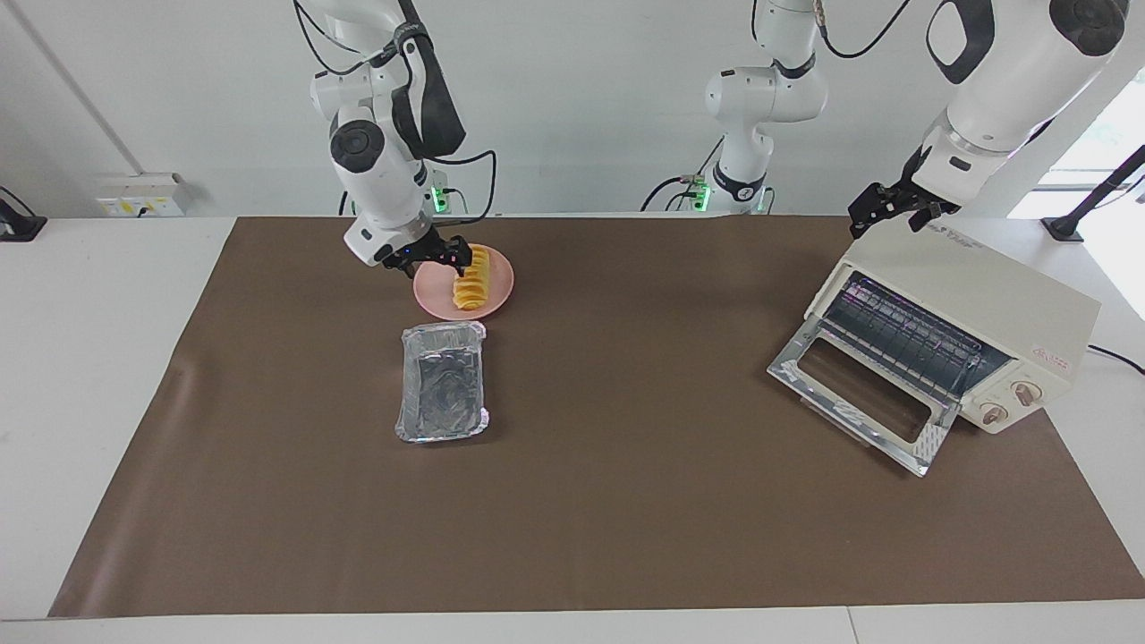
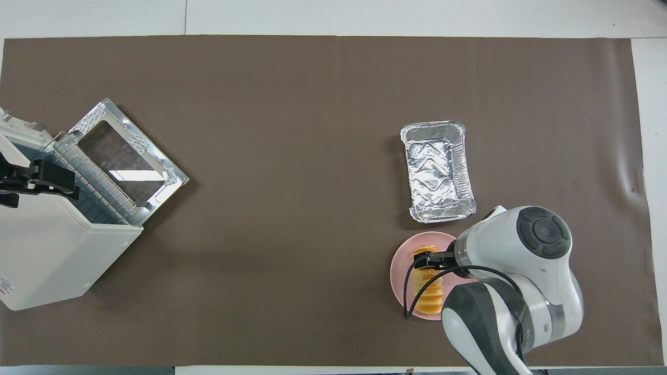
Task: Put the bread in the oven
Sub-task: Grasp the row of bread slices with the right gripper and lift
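Bread on a pink plate, with the right gripper beside it

The bread [image 1: 471, 277], a golden-yellow loaf ridged crosswise like joined slices, is seen lying on the pink plate [image 1: 435, 290], well apart from the open-doored oven [image 1: 962, 331]. The right gripper [image 1: 433, 257] is held open and empty beside the loaf; the left gripper [image 1: 893, 207] waits open over the oven.
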Tool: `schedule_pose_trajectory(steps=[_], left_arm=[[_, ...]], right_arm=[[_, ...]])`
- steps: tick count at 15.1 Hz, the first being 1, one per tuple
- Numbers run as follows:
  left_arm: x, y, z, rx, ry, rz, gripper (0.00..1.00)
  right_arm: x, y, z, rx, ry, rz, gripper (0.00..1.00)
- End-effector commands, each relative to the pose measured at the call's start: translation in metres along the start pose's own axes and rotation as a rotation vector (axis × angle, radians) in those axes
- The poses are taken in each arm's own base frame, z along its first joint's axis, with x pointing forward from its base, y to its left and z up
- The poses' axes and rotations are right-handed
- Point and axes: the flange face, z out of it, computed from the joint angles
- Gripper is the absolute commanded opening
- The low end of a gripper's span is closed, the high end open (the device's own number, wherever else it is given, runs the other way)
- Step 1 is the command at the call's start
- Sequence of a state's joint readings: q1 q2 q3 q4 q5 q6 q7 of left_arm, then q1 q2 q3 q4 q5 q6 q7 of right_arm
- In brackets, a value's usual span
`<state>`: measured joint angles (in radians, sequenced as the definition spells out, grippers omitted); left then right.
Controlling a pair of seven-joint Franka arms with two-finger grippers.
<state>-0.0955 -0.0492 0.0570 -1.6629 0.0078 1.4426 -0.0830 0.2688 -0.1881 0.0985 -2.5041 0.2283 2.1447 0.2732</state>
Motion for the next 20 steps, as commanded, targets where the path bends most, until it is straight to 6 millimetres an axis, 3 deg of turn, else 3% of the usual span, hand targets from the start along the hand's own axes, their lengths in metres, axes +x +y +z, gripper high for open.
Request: schedule_pose_trajectory(steps=[1,4,5,6,8,10,13,15,18,20], left_arm=[[-0.003,-0.003,-0.005,0.010,-0.004,-0.005,1.00],[-0.004,-0.003,-0.005,0.010,-0.003,-0.005,1.00],[-0.003,-0.003,-0.005,0.010,-0.004,-0.005,1.00],[-0.003,-0.003,-0.005,0.010,-0.004,-0.005,1.00],[-0.004,-0.003,-0.005,0.010,-0.003,-0.005,1.00],[-0.003,-0.003,-0.005,0.010,-0.004,-0.005,1.00],[-0.003,-0.003,-0.005,0.009,-0.005,-0.004,1.00],[-0.003,-0.003,-0.005,0.010,-0.004,-0.005,1.00],[-0.003,-0.003,-0.005,0.010,-0.004,-0.005,1.00],[-0.003,-0.003,-0.005,0.010,-0.004,-0.005,1.00]], right_arm=[[-0.023,-0.006,0.020,0.026,0.022,0.048,1.00],[-0.032,-0.004,0.041,0.022,0.048,0.062,0.98],[-0.032,-0.003,0.042,0.021,0.047,0.064,0.91],[-0.033,-0.004,0.043,0.020,0.046,0.062,0.77],[-0.032,-0.003,0.043,0.020,0.046,0.071,0.36],[-0.032,-0.004,0.042,0.021,0.045,0.072,0.04],[-0.031,-0.006,0.032,0.026,0.046,0.073,0.00],[-0.025,-0.010,0.008,0.038,0.039,0.070,0.00],[0.000,-0.007,-0.065,0.073,0.050,0.079,0.00],[0.032,0.002,-0.111,0.090,0.078,0.043,0.00]])
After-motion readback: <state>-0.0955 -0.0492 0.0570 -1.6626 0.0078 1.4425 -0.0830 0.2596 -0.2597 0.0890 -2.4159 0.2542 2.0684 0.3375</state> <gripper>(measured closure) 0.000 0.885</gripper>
